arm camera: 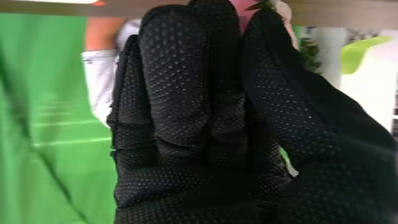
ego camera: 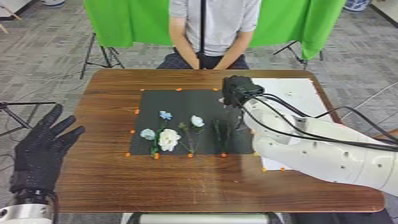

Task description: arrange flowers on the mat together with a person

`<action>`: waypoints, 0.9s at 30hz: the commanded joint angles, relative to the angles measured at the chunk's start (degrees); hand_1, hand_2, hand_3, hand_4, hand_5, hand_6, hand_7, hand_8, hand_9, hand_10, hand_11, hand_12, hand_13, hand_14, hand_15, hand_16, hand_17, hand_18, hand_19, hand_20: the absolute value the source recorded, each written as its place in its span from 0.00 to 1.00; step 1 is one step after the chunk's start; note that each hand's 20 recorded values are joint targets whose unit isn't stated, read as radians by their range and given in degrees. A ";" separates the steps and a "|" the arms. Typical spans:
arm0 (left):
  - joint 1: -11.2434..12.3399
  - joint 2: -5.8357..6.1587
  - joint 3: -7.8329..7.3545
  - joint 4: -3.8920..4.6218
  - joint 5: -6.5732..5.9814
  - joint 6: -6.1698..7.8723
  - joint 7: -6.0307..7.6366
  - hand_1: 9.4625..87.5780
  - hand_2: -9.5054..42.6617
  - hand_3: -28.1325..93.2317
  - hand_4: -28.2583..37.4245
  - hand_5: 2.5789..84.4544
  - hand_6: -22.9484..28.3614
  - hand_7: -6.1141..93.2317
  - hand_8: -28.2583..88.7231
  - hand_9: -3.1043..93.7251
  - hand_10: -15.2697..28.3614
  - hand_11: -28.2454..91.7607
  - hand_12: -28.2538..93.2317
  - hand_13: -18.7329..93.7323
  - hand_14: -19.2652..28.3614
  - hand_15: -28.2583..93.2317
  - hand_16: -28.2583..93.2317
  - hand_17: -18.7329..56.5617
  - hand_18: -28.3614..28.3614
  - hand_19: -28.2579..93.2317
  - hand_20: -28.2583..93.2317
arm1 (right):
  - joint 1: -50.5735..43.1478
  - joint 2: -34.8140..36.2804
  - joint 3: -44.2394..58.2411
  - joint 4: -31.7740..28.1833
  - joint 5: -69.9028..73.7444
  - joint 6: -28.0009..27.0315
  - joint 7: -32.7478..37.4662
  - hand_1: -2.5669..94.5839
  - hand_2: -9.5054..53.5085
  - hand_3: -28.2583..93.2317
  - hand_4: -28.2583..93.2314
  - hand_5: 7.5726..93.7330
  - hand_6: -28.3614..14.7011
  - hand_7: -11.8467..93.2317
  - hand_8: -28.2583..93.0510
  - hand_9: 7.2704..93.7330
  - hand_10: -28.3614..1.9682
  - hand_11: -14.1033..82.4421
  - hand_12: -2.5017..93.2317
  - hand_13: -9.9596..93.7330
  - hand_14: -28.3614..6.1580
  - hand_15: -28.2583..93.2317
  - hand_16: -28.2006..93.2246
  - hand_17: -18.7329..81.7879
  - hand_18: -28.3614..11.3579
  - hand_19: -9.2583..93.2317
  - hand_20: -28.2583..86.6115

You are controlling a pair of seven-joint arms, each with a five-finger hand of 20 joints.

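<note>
One left hand, fingers loosely spread, hangs by the table's left edge, well away from the blooms. Along the near half of the black mat, from its left edge, come a pale blue flower, a small frilly blue flower, a full, ruffled cream flower and a cupped white flower, then thin green stems pointing at the near edge. By the mat's far right corner, the right hand seems to pinch a pink flower between fingers and thumb. That hand is plainly the nearer for the next move, likely setting this bloom down; the row lies nearer the robot and leftward, so its stem should probably run toward the near edge too. The glove is dotted knit, the petals soft-looking, the wood smooth brown.
</note>
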State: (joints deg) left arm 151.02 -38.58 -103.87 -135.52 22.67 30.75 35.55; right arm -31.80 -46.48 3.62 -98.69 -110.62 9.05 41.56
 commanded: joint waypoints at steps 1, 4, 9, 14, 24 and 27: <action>1.59 1.94 0.27 0.27 -2.47 0.42 2.15 0.12 0.34 0.85 0.00 0.33 0.53 0.17 0.17 0.33 0.68 0.38 0.34 0.35 0.86 0.60 0.19 0.12 0.81 0.54 0.37 | 0.45 -0.69 -2.82 -0.96 -0.74 -2.15 -0.88 0.62 0.00 0.80 0.00 0.81 0.72 0.37 0.22 0.96 0.73 0.30 0.41 0.86 0.73 0.66 0.43 0.52 0.32 0.90 0.25; 1.70 2.66 0.34 0.36 -3.04 0.44 2.83 0.12 0.34 0.85 0.00 0.33 0.53 0.17 0.17 0.33 0.68 0.38 0.34 0.35 0.86 0.60 0.19 0.12 0.81 0.54 0.37 | 0.30 -0.68 -3.07 -0.90 -0.15 -2.99 -0.91 0.62 0.00 0.80 0.00 0.81 0.73 0.37 0.21 0.95 0.72 0.30 0.42 0.86 0.73 0.66 0.43 0.52 0.33 0.90 0.25; 1.24 2.41 0.73 0.40 -2.76 0.35 2.50 0.12 0.34 0.85 0.00 0.33 0.53 0.17 0.17 0.33 0.68 0.38 0.34 0.35 0.86 0.60 0.19 0.12 0.81 0.54 0.37 | 0.87 -0.63 -4.37 -1.17 0.57 -2.86 -1.15 0.61 0.00 0.80 0.00 0.78 0.72 0.36 0.21 0.94 0.71 0.29 0.42 0.85 0.73 0.66 0.43 0.51 0.33 0.90 0.25; 1.06 2.04 0.58 0.37 -2.35 0.37 2.01 0.12 0.34 0.85 0.00 0.33 0.53 0.17 0.17 0.33 0.68 0.38 0.34 0.35 0.86 0.60 0.19 0.12 0.81 0.54 0.37 | 0.50 -0.47 -3.71 -1.55 0.84 -3.88 -1.02 0.58 0.00 0.80 0.00 0.71 0.70 0.33 0.20 0.90 0.67 0.27 0.41 0.83 0.71 0.66 0.43 0.50 0.32 0.89 0.25; 1.49 2.65 0.49 0.29 -2.97 0.64 2.04 0.13 0.34 0.85 0.00 0.33 0.53 0.17 0.17 0.33 0.68 0.38 0.34 0.35 0.86 0.60 0.19 0.12 0.81 0.54 0.37 | -0.31 0.24 -1.85 -2.53 1.43 -5.48 -0.75 0.51 0.00 0.84 0.00 0.63 0.68 0.29 0.12 0.79 0.60 0.38 0.30 0.80 0.64 0.70 0.37 0.49 0.29 0.89 0.25; 1.77 3.13 0.68 0.22 -3.61 0.87 2.79 0.13 0.34 0.85 0.01 0.33 0.53 0.17 0.17 0.33 0.68 0.38 0.34 0.35 0.86 0.60 0.19 0.12 0.81 0.54 0.37 | -1.08 0.90 0.04 -3.48 1.61 -6.54 -0.62 0.50 0.00 0.84 0.00 0.62 0.68 0.29 0.12 0.78 0.59 0.39 0.29 0.79 0.64 0.70 0.37 0.48 0.29 0.89 0.25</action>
State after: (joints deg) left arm 151.70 -35.77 -103.56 -135.43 19.73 31.00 38.04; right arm -32.56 -46.79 1.14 -100.42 -109.03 3.39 40.76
